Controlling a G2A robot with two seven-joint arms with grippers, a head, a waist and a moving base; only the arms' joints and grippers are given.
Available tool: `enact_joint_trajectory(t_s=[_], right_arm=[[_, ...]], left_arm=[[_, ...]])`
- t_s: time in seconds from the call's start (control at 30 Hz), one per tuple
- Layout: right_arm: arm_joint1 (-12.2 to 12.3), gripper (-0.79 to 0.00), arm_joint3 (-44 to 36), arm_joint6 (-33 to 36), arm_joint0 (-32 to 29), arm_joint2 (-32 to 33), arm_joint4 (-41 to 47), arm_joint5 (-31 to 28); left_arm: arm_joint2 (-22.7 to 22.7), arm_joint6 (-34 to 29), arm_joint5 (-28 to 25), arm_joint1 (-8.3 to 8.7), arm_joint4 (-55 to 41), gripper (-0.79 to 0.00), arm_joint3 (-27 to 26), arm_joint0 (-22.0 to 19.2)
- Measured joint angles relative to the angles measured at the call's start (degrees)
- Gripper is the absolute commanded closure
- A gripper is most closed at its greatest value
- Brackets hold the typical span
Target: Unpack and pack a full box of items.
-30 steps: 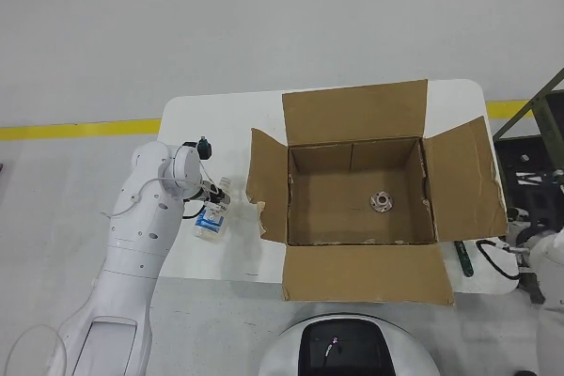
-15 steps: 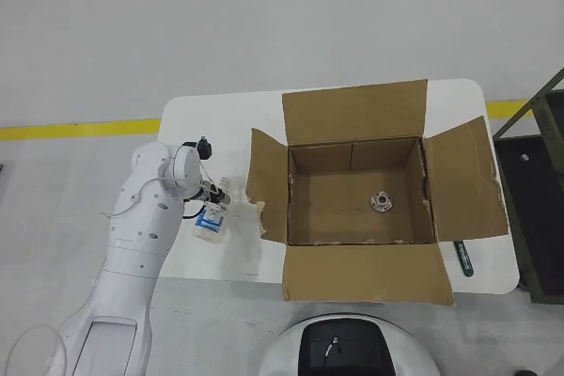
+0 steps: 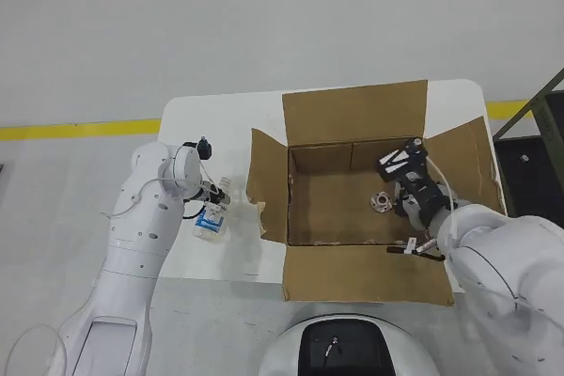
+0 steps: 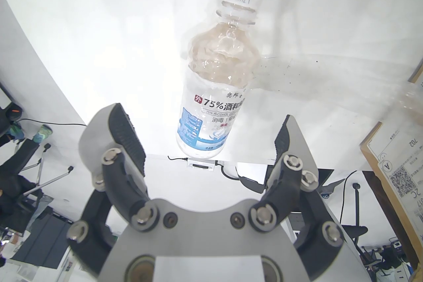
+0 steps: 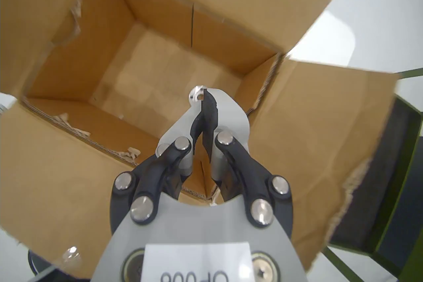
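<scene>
A clear bottle with a blue-and-white label lies on the white table, left of the open cardboard box. My left gripper hovers over it. In the left wrist view that gripper is open, and the bottle lies between and beyond its fingers, untouched. A small metal part rests on the box floor. My right gripper hangs over the right half of the box, just beside that part. In the right wrist view the gripper is shut above the box interior.
All the box flaps are folded outward; the left one is torn along its edge and stands close to the bottle. A dark metal rack stands off the table's right end. One box corner shows in the left wrist view.
My right arm has swung in from the right and now reaches over the box. The left arm and the bottle have not moved.
</scene>
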Motion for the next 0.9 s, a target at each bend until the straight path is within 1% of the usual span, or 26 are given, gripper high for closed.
enact_joint_trajectory(t_s=[0.1, 0.23, 0.63, 0.73, 0.87, 0.9], right_arm=[[0.0, 0.0, 5.0, -2.2, -1.1, -1.5, -2.7, 1.0], [-0.1, 0.0, 10.5, -3.5, 0.1, -3.0, -5.2, 2.2], [-0.1, 0.0, 10.9, -3.6, 0.1, -3.0, -5.0, 2.6], [-0.2, 0.0, 13.4, -6.0, 0.3, -3.3, -4.7, 3.2], [-0.8, 0.0, 17.6, -6.8, 3.5, -6.0, -6.5, 6.1], [-1.0, -0.04, 18.8, -6.8, 4.5, -6.8, -6.8, 6.7]], left_arm=[[0.0, 0.0, 0.0, 0.0, 0.0, -0.785, 0.0, 0.0], [0.0, 0.0, 0.0, 0.0, 0.0, -0.785, 0.0, 0.0], [0.0, 0.0, 0.0, 0.0, 0.0, -0.785, 0.0, 0.0], [0.0, 0.0, 0.0, 0.0, 0.0, -0.785, 0.0, 0.0], [0.0, 0.0, 0.0, 0.0, 0.0, -0.785, 0.0, 0.0], [0.0, 0.0, 0.0, 0.0, 0.0, -0.785, 0.0, 0.0]])
